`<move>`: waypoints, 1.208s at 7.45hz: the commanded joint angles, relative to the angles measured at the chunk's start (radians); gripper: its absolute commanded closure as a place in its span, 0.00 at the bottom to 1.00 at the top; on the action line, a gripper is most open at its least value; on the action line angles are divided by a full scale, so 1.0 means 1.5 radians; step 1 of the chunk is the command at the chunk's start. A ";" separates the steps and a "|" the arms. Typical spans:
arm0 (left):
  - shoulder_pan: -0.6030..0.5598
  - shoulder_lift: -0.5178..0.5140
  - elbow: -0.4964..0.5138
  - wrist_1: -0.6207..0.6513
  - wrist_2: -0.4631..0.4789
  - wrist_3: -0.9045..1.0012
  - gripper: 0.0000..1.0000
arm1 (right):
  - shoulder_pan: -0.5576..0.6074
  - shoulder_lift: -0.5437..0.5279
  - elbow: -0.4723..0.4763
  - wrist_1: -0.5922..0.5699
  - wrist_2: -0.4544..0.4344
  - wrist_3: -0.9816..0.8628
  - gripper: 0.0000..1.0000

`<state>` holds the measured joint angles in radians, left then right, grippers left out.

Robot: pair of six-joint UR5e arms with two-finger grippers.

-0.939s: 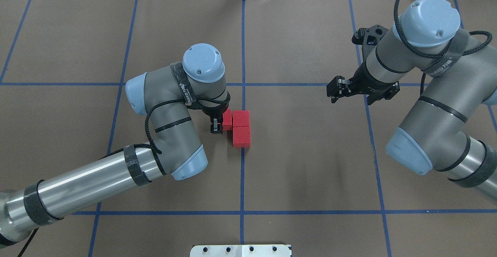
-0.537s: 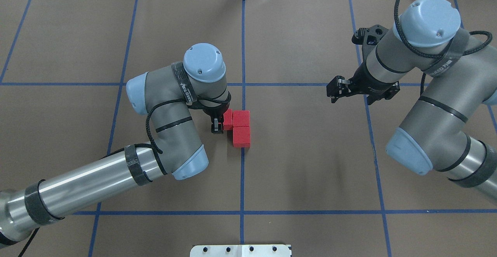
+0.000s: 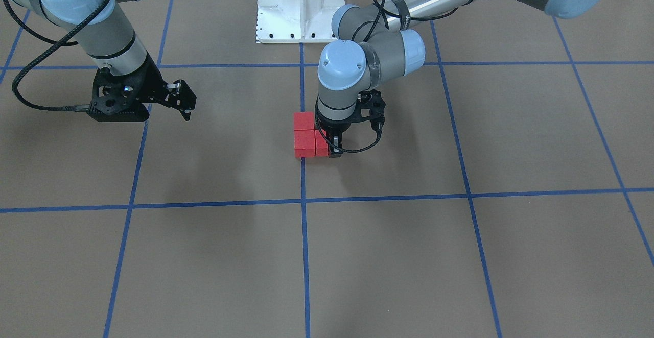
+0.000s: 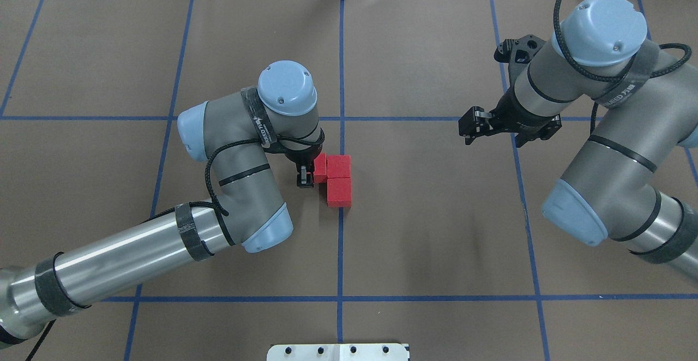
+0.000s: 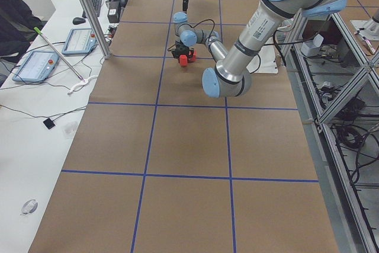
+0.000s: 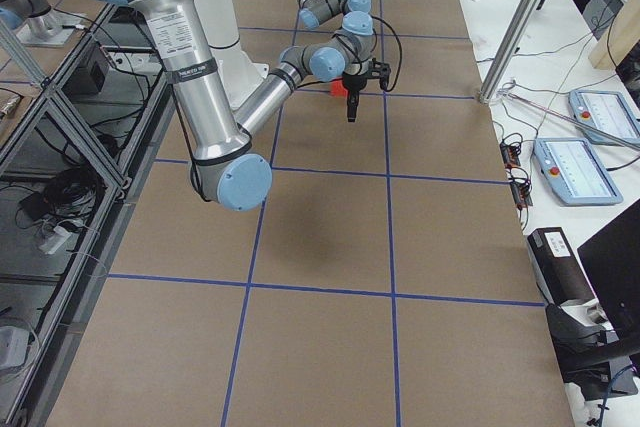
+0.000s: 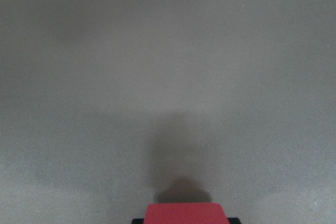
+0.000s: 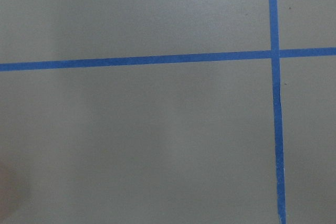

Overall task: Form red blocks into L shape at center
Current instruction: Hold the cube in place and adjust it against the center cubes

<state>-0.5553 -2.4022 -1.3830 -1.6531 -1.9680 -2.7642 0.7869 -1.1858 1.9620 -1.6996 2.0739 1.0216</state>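
Note:
Two red blocks (image 4: 338, 166) (image 4: 338, 193) sit touching in a column on the middle blue tape line (image 4: 341, 252); the front-facing view shows them too (image 3: 303, 121) (image 3: 304, 144). A third red block (image 4: 320, 168) (image 3: 322, 144) rests against the far one's left side, so the three form an L. My left gripper (image 4: 308, 175) (image 3: 329, 146) is low, its jaws part open around this third block, which fills the bottom edge of the left wrist view (image 7: 184, 213). Its wrist hides one finger. My right gripper (image 4: 469, 129) (image 3: 185, 104) hangs open and empty, far to the right.
The white robot base plate (image 4: 338, 352) (image 3: 299, 6) lies at the table's near edge. My right wrist view shows only brown paper and a blue tape crossing (image 8: 274, 54). Control tablets (image 5: 35, 66) and metal posts (image 5: 89, 10) stand beside the table's long side.

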 commanded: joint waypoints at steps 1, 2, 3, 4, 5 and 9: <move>0.000 -0.001 0.003 0.000 0.002 0.000 0.00 | 0.000 0.000 0.000 0.000 0.000 0.000 0.00; 0.000 -0.002 0.003 0.000 0.002 -0.001 0.00 | 0.000 0.000 0.000 0.000 0.000 0.000 0.00; 0.000 -0.004 0.002 -0.001 0.002 0.001 0.00 | 0.000 0.000 0.000 0.000 0.000 0.000 0.00; -0.001 -0.008 0.001 0.000 0.001 0.003 0.00 | 0.000 0.000 0.000 0.000 0.000 0.000 0.00; -0.002 -0.008 -0.005 0.002 -0.003 0.004 0.00 | 0.000 0.000 0.000 0.000 0.000 0.001 0.00; -0.018 0.145 -0.249 0.040 -0.045 0.119 0.00 | 0.012 -0.008 -0.001 0.000 -0.001 -0.003 0.00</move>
<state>-0.5732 -2.3054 -1.5938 -1.6173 -2.0138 -2.6861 0.7931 -1.1891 1.9618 -1.6996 2.0736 1.0206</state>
